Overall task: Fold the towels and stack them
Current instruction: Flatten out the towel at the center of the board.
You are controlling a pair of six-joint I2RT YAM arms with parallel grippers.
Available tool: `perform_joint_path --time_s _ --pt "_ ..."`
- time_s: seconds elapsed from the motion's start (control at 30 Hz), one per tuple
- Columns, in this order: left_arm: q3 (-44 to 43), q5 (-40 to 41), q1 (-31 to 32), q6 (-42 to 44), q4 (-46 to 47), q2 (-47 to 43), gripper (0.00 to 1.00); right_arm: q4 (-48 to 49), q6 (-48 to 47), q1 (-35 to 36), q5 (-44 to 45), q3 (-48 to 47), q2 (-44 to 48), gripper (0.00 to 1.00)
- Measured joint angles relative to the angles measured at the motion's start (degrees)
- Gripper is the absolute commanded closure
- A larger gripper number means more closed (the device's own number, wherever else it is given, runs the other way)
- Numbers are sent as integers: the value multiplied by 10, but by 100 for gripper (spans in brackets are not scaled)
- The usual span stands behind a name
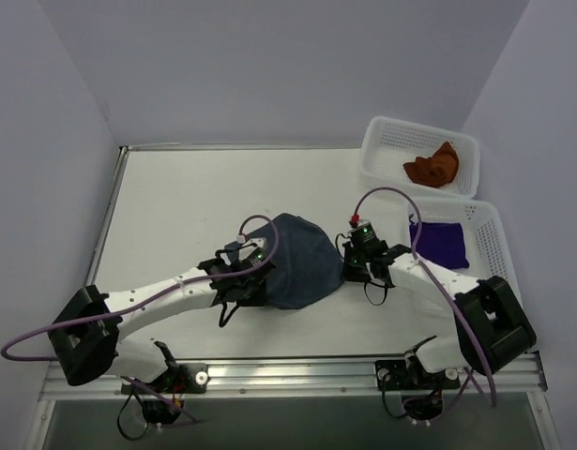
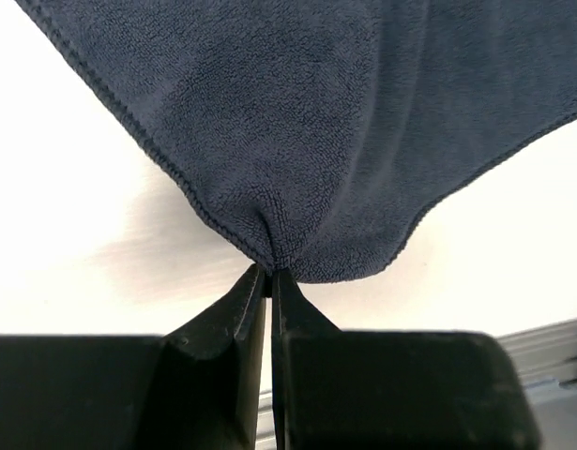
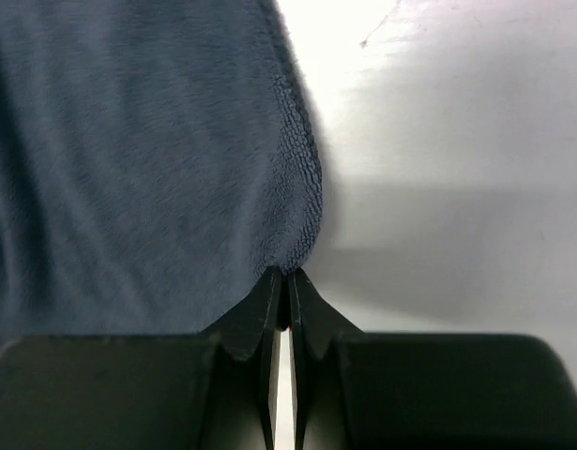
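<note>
White table (image 1: pixel 175 206), pale grey walls | left gripper (image 2: pixel 269 274) pinched tight on a corner of the slate towel (image 1: pixel 302 258) | right gripper (image 3: pixel 288 275) clamped on its opposite edge | slate towel sat rumpled mid-table between both | purple towel (image 1: pixel 441 242) lay flat in near basket (image 1: pixel 492 234) | rust towel (image 1: pixel 433 169) lay crumpled in far basket (image 1: pixel 387 141)
</note>
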State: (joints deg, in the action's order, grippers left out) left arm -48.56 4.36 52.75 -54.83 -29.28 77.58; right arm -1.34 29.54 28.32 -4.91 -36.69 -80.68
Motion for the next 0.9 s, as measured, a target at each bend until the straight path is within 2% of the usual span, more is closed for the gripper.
perform_joint_path --time_s 0.13,0.3,0.47,0.63,0.77,0.9 --pt "-12 -3 0 18 -29 -62 98 -77 -9 9 -3 -34 101 100" --pt "-74 -17 0 55 -66 -176 98 -146 -10 9 -22 -126 258 100" --pt "-132 -54 0 82 -85 -274 98 -218 -10 10 -39 -209 342 100" --pt "-142 -67 0 88 -91 -323 98 -259 -4 10 -34 -238 383 100" --pt "-143 -43 -16 85 -95 -296 98 -268 3 10 -4 -231 370 100" --pt "-129 -48 -107 79 -68 -223 98 -228 3 10 40 -202 307 100"
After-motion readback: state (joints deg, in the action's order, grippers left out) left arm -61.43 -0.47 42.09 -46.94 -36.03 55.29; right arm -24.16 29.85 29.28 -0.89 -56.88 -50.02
